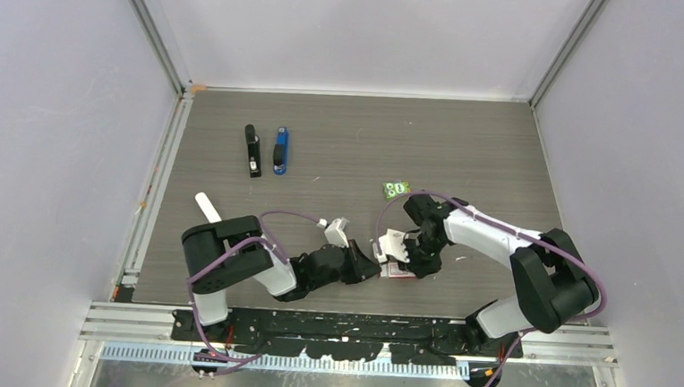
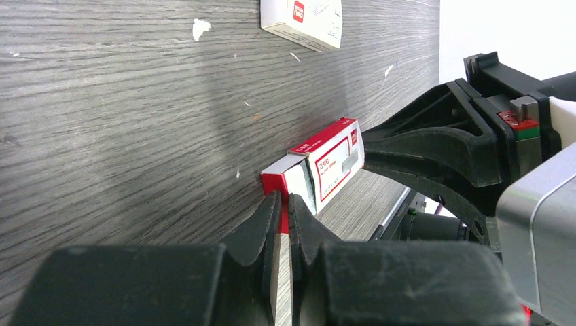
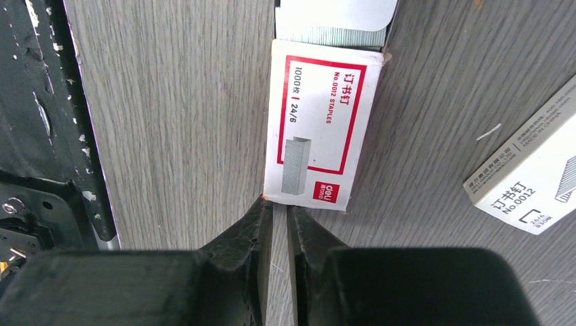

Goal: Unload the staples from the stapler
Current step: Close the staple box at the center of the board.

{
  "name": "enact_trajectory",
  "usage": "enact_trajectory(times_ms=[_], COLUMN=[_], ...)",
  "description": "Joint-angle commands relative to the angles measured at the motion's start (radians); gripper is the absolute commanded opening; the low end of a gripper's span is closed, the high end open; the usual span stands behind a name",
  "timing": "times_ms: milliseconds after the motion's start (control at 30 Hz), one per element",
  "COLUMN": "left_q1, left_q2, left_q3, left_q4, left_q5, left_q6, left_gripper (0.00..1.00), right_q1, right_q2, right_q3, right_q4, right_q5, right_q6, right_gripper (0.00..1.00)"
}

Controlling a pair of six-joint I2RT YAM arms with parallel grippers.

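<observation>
At the front of the grey table (image 1: 467, 147), over a red-and-white staple box (image 3: 316, 122), the left gripper (image 2: 284, 204) is clamped on what appears to be the box's red end flap. The right gripper (image 3: 280, 207) is drawn nearly closed at the opposite end. The blue stapler (image 1: 281, 150) lies well back, apart from both, beside a black stapler (image 1: 251, 150). Light, rigid and smooth, it likely wants pinning by its base while the top arm is lifted.

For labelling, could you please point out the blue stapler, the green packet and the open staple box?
blue stapler (image 1: 280, 151): top external view, middle of its top.
green packet (image 1: 396, 190): top external view, its centre.
open staple box (image 3: 316, 115): right wrist view, its printed face.
</observation>
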Motion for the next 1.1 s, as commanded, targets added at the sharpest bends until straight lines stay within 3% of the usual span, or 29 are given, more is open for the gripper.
enact_trajectory(times_ms=[0, 833, 1067], left_q1=[-0.001, -0.001, -0.001], left_q2=[0.021, -0.017, -0.079], left_q3=[0.016, 0.032, 0.027], left_q4=[-0.042, -0.106, -0.196], left_q5=[0.023, 0.016, -0.019], left_q6=[0.016, 0.029, 0.048], left_gripper=[0.09, 0.09, 0.09], right_q1=[0.021, 0.063, -0.007], right_q2=[0.021, 0.025, 0.02], right_q3=[-0.029, -0.013, -0.003], right_q4=[0.128, 0.134, 0.09], right_q5=[0.005, 0.006, 0.03], right_q6=[-0.008, 0.029, 0.015], right_gripper=[0.19, 0.19, 0.22])
